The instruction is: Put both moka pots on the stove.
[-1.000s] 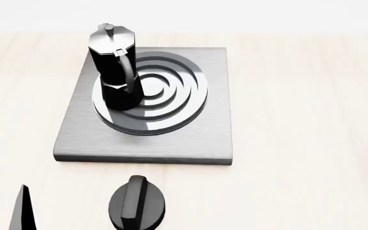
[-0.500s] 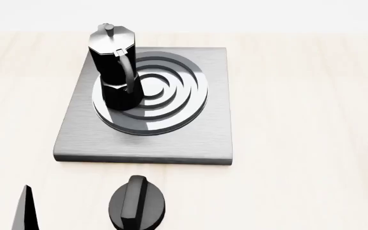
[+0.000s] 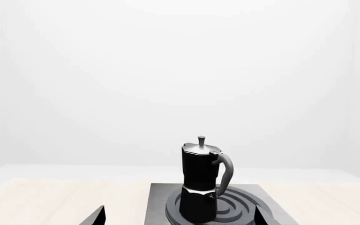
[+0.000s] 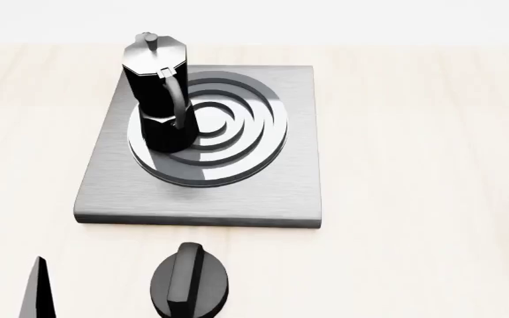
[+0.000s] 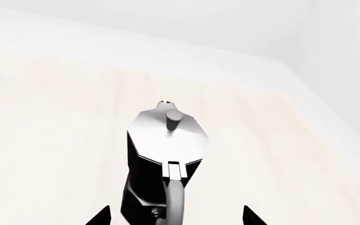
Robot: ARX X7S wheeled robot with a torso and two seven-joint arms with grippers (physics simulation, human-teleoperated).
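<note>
Pale wood counter [image 4: 413,132]: one pot [image 4: 159,99] stands on the stove [image 4: 272,185], and my left gripper [image 4: 40,291], spread wide, has drawn back. My right gripper [image 5: 175,216], also wide, now flanks the second pot [image 5: 161,159], not yet gripped.

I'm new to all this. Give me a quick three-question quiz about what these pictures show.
1. True or false: one moka pot stands on the stove.
2. The black round knob lies: A) on the burner rings, B) on the wooden table in front of the stove, C) on a pot.
3. What does the right wrist view look down on?

Key: 1 true. 2 B. 3 The second moka pot, standing on the wooden table, off the stove.
</note>
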